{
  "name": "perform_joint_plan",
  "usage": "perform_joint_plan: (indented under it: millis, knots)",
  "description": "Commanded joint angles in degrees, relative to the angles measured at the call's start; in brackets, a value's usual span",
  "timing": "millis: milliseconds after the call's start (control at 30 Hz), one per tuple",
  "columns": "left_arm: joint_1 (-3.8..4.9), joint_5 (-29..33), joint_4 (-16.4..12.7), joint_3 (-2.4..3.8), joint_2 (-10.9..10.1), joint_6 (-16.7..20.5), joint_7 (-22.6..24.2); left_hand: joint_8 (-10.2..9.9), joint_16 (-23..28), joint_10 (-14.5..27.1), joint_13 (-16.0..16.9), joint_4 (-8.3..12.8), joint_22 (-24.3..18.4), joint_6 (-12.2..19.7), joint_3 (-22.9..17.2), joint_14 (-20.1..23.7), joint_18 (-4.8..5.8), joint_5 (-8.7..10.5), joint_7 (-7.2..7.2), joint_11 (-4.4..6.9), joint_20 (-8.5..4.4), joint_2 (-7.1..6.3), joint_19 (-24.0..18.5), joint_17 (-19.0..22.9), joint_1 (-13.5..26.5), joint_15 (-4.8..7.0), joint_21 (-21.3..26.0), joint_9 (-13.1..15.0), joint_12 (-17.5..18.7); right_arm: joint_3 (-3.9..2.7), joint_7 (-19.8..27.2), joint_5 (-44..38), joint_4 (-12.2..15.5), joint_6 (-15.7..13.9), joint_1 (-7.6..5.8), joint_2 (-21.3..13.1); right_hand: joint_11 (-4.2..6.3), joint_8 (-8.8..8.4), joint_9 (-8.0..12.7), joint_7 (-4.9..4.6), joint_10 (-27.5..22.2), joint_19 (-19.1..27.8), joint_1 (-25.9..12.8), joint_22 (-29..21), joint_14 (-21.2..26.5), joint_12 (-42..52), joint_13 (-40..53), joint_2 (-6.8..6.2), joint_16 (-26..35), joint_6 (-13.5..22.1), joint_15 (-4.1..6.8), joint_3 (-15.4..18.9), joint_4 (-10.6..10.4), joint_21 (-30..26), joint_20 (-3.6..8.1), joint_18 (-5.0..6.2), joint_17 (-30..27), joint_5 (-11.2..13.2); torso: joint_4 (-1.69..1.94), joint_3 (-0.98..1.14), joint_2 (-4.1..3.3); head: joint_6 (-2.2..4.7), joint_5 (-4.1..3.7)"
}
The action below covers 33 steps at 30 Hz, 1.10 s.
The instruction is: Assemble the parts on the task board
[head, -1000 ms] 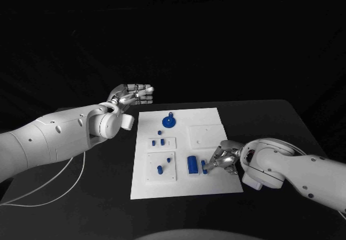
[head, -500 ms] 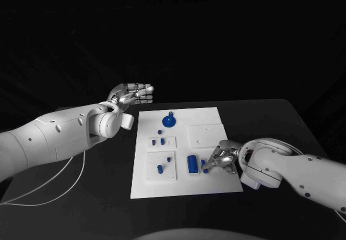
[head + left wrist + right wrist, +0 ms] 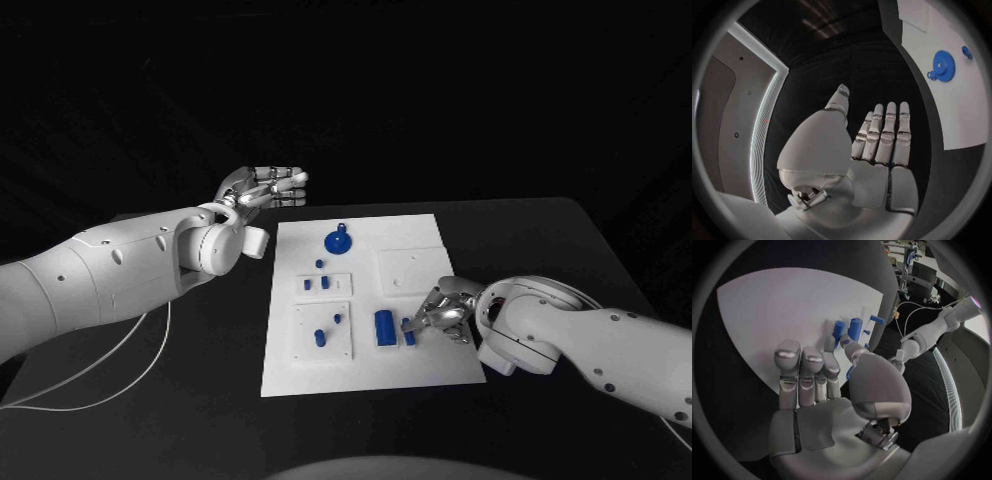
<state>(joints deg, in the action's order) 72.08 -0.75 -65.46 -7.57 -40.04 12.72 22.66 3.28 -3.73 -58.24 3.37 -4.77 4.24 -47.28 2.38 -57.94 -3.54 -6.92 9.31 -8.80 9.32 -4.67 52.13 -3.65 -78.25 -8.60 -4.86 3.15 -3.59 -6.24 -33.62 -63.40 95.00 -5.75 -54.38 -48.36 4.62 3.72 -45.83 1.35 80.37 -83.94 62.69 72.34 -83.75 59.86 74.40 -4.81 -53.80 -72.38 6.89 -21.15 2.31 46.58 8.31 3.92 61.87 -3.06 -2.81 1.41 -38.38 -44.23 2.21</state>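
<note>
On task board (image 3: 418,262), blue block (image 3: 385,328) just beside right hand (image 3: 444,315).

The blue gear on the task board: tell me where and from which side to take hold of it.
Grip the blue gear by its toothed rim, coming straight down from above. It seems to lie flat on the task board, so only rim and top face are exposed. The left hand is nearest, a judgement only.
</note>
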Motion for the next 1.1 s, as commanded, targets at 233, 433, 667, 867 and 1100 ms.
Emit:
perform_joint_plan:
  millis: [233,433,667,867,1100]
  knots:
    - [0.03,-0.2,-0.01,0.04,0.13,-0.78,0.17,-0.04,0.31,-0.1,-0.04,-0.07,-0.03,-0.48,0.25,-0.01,0.14,0.35,0.01,0.13,-0.24,0.4,0.24,0.08,-0.04,-0.19,0.1,0.02,0.24,0.02,2.37,0.14,-0.43,-3.29,0.08,0.07,0.16,0.08,-1.75,0.17,0.4,-3.24,-0.58,-0.13,-0.04,-0.15,0.23,-0.24,0.28,-0.52,0.36,-0.29,-0.24,0.39,0.33,-0.68,0.05,0.28,0.03,0.0,-0.02,0.24,-0.21]
    - [0.03,-0.2,-0.01,0.04,0.14,-0.82,0.13,-0.04,0.31,-0.1,-0.04,-0.07,-0.03,-0.48,0.25,-0.01,0.14,0.35,0.01,0.13,-0.24,0.4,0.24,0.08,-0.04,-0.19,0.1,0.02,0.24,0.02,3.44,1.42,-0.3,-2.18,0.08,-0.48,-0.05,0.06,-2.41,-0.1,0.23,-3.2,-2.45,-0.18,-0.02,-0.39,0.13,-5.26,0.29,-1.23,0.26,3.13,-6.02,0.41,0.22,-0.47,-0.07,0.19,0.02,-0.03,0.03,0.34,-0.18]
    - [0.03,-0.2,0.01,0.04,0.1,-0.86,0.05,-0.06,0.31,0.06,-0.04,-0.26,-0.05,-0.31,0.29,0.09,0.14,0.46,0.04,0.07,-0.2,0.24,0.16,0.08,0.06,-0.22,0.14,0.01,0.24,0.0,5.1,1.45,0.53,-2.47,0.09,-1.41,-0.1,0.02,-2.75,-0.38,0.15,-3.22,0.77,-0.25,0.07,-0.47,0.15,-5.46,0.45,-1.21,0.31,14.68,-12.79,0.34,0.26,-0.29,-0.1,0.24,-0.02,0.03,-0.02,0.44,-0.17]
    - [0.02,-0.2,0.03,0.04,0.07,-0.87,0.07,-0.04,0.3,0.07,-0.04,-0.33,-0.05,-0.38,0.27,0.1,0.15,0.5,0.02,0.08,-0.19,0.21,0.11,0.08,0.06,-0.21,0.17,0.02,0.24,-0.09,5.61,1.45,1.56,-1.06,0.09,-2.79,-0.1,0.04,-2.8,-0.38,0.2,-3.23,2.43,-0.24,0.05,-0.56,0.23,-5.7,0.5,-1.28,0.32,16.09,-14.72,0.46,0.29,-0.3,0.06,0.25,0.0,0.02,-0.01,0.38,-0.19]
    - [0.02,-0.2,0.01,0.04,0.03,-0.88,0.07,-0.04,0.32,0.05,-0.05,-0.36,-0.05,-0.41,0.23,0.11,0.16,0.46,0.03,0.09,-0.19,0.18,0.08,0.09,-0.03,-0.22,0.18,0.02,0.25,-0.16,5.85,1.6,2.52,3.32,0.2,-4.31,-0.08,0.03,-2.98,-0.27,0.26,-3.19,4.31,-0.16,0.0,-0.48,0.29,-4.78,0.45,-1.46,0.24,14.4,-11.22,0.57,0.17,-0.37,0.14,0.22,-0.03,0.03,0.0,0.25,-0.29]
